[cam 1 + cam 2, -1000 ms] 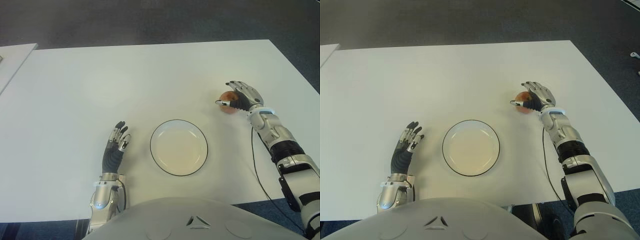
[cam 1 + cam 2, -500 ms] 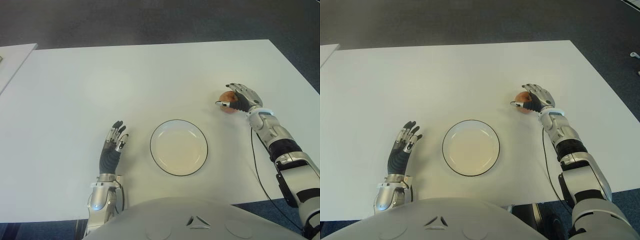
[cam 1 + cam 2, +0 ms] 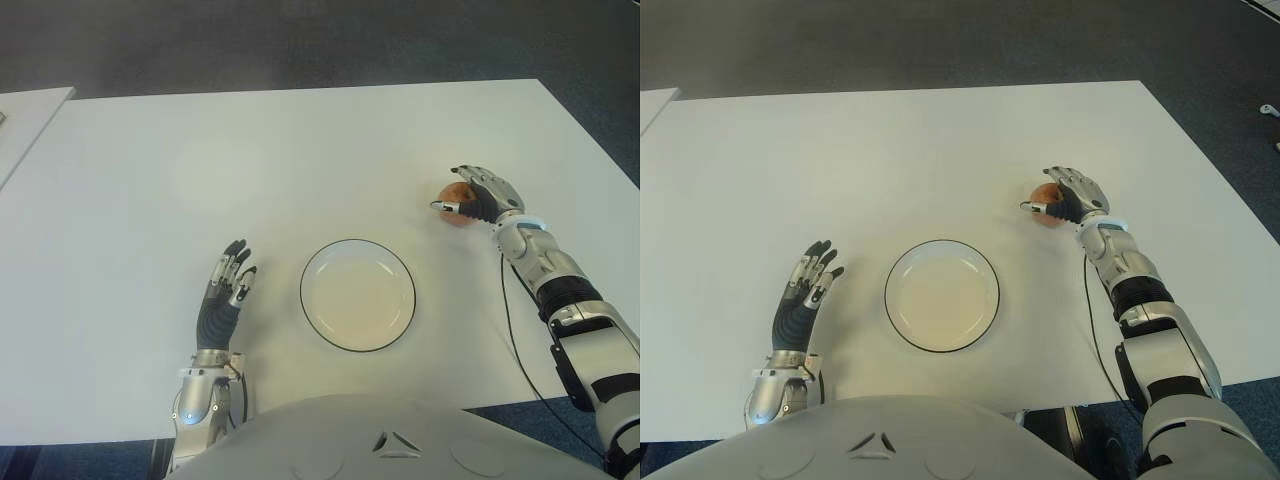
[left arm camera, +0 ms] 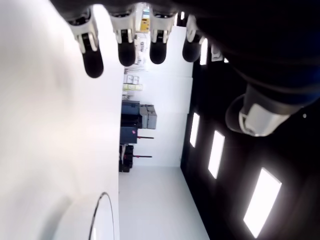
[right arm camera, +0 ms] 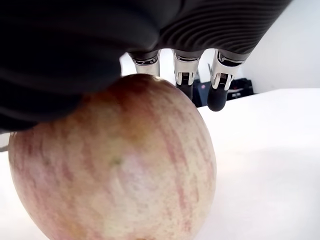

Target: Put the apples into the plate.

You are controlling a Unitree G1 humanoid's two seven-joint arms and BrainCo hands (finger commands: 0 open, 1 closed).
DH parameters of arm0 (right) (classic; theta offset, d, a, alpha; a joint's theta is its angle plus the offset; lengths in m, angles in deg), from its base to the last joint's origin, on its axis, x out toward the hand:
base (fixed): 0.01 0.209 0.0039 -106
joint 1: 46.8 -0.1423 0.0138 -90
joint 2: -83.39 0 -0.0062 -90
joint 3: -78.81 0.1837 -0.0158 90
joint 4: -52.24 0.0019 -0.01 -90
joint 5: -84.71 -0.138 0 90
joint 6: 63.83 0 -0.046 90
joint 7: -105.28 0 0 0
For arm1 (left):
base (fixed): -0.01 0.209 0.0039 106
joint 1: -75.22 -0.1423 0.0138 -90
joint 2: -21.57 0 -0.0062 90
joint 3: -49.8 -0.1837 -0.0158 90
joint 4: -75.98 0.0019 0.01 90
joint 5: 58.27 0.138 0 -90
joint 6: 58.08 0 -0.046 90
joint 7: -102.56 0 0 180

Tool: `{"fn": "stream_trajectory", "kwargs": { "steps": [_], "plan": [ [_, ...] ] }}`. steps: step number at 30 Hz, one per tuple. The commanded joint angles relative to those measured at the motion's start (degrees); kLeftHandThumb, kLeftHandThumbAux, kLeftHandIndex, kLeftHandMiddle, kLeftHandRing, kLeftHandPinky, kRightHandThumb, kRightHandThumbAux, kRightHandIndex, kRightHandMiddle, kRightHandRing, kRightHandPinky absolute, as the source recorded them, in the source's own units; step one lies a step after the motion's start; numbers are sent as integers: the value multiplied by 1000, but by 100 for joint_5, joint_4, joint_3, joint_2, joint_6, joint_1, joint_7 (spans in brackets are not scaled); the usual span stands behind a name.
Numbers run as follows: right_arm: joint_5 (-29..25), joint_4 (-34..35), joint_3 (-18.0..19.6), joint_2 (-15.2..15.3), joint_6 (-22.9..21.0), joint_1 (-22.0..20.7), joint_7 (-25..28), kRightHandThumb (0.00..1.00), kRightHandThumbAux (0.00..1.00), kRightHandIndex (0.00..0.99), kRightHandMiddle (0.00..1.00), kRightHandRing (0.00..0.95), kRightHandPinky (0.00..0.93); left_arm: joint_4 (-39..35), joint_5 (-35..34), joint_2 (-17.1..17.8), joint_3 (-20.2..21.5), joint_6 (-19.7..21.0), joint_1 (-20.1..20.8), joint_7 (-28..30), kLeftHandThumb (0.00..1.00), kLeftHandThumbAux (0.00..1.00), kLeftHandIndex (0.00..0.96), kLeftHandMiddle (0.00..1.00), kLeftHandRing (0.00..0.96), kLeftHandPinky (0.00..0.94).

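Toward the right edge of the white worktop (image 3: 300, 150), the right hand (image 3: 478, 196) is at a red-yellow streaked apple (image 3: 456, 206), fingers open and not yet closed on it; the round white dark-rimmed plate (image 3: 358, 295) lies empty near the front edge; the left hand (image 3: 226, 291) shows beside it on the left, fingers spread, holding nothing.

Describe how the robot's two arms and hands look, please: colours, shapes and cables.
Both hands, left hand and right hand, have silver metal fingers with black tips and dark ribbed palms. The forearms are silver with black bands. A thin black cable runs beside the right arm.
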Motion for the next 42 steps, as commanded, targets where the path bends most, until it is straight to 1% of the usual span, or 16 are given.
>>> {"fn": "stream_trajectory", "kwargs": {
  "steps": [1,7,11,13,17,18,20,21,22,23,25,26,28,34,37,42],
  "plan": [
    [-74,-84,-48,-49,39,-20,18,220,250,0,0,0,7,156,-34,35,45,-136,13,113,94,499,75,46,81,175],
    [-106,-167,-45,-60,66,-5,-58,231,262,0,0,0,27,103,-18,39,48,-105,-49,91,82,500,70,38,75,168],
    [-203,-221,12,-102,139,14,-164,280,299,12,24,26,75,71,12,28,50,-98,-78,63,74,502,67,35,71,159],
    [-256,-233,44,-120,169,21,-199,320,325,38,56,63,119,57,22,20,43,-115,-88,60,71,500,67,35,71,160],
    [-301,-276,53,-140,207,20,-282,380,358,120,126,148,204,45,19,8,31,-132,-99,65,73,500,71,38,74,173],
    [-301,-291,50,-144,216,16,-311,409,373,159,177,209,272,43,20,6,30,-132,-99,63,73,498,72,38,74,172],
    [-292,-324,39,-148,246,8,-384,451,393,216,254,298,365,7,45,-1,24,-79,-119,34,74,497,72,38,73,168],
    [-278,-344,29,-149,266,3,-435,459,397,228,270,316,383,-53,74,-9,19,11,-159,-8,73,497,72,38,73,167],
    [-268,-361,20,-151,282,-1,-473,485,407,272,342,387,438,-96,95,-14,16,75,-187,-37,74,498,70,38,74,163],
    [-250,-384,8,-149,311,-6,-533,495,410,288,369,413,458,-147,117,-27,9,145,-218,-70,74,499,69,39,74,162],
    [-219,-428,-17,-151,368,-17,-651,537,423,368,487,515,539,-205,127,-45,3,225,-247,-90,77,504,66,41,77,161],
    [-191,-455,-36,-161,416,-21,-764,551,426,393,514,536,557,-206,88,-46,-1,207,-249,-57,78,506,66,42,78,161],
    [-169,-498,-57,-173,493,-29,-913,625,447,511,604,607,625,-196,28,-48,-11,144,-242,1,83,514,67,47,83,164],
    [-277,-602,-13,-205,657,-48,-1014,771,510,659,713,708,717,-160,-13,-64,-23,-11,-225,44,87,516,77,49,83,166],
    [-381,-618,64,-255,709,-46,-1046,851,559,712,755,744,748,-156,3,-68,-27,-49,-232,34,86,514,80,46,80,169],
    [-430,-616,100,-276,697,-53,-1100,925,604,764,799,783,792,-133,-43,-77,-49,-123,-230,66,91,519,88,49,87,190]
  ]
}}
